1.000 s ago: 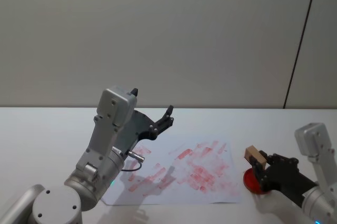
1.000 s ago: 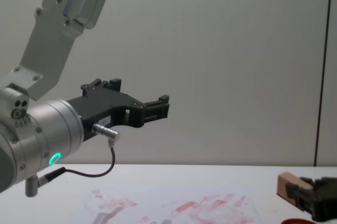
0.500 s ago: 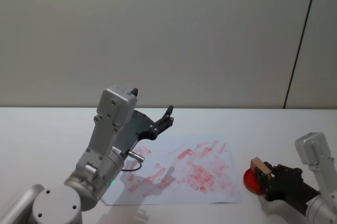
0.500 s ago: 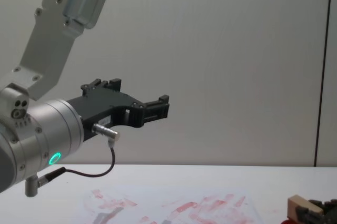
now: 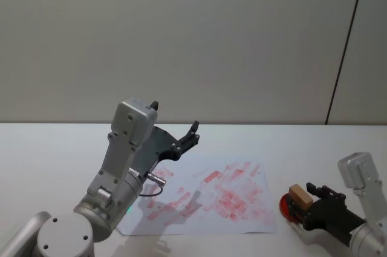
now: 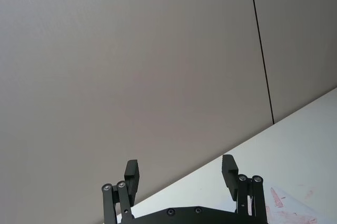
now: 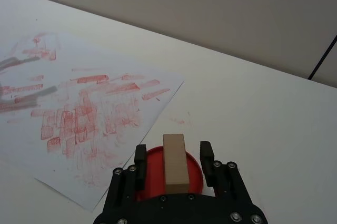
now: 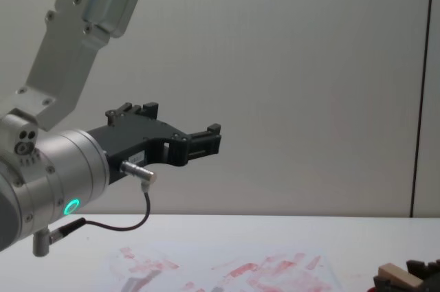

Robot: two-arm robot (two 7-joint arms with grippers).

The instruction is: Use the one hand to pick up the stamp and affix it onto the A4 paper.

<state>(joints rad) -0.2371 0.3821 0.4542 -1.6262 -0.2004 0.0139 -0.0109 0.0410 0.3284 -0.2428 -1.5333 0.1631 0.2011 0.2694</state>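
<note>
Left claw (image 5: 192,133) hangs raised, fingers apart; right claw (image 7: 172,157) low, fingers spread.

Tan stamp (image 7: 175,163), red-smeared white A4 paper (image 7: 100,113)

Plain grey wall (image 5: 211,39) behind white table (image 5: 48,148)

Pale unpainted wooden stamp (image 7: 175,163) with matt grain, thin white A4 paper (image 5: 205,199) smeared with red ink, glossy red plastic-looking ink pad (image 7: 194,177), matt black fingers (image 7: 140,159), smooth white desk (image 5: 54,154), brushed silver-grey arm casing (image 5: 124,151)
</note>
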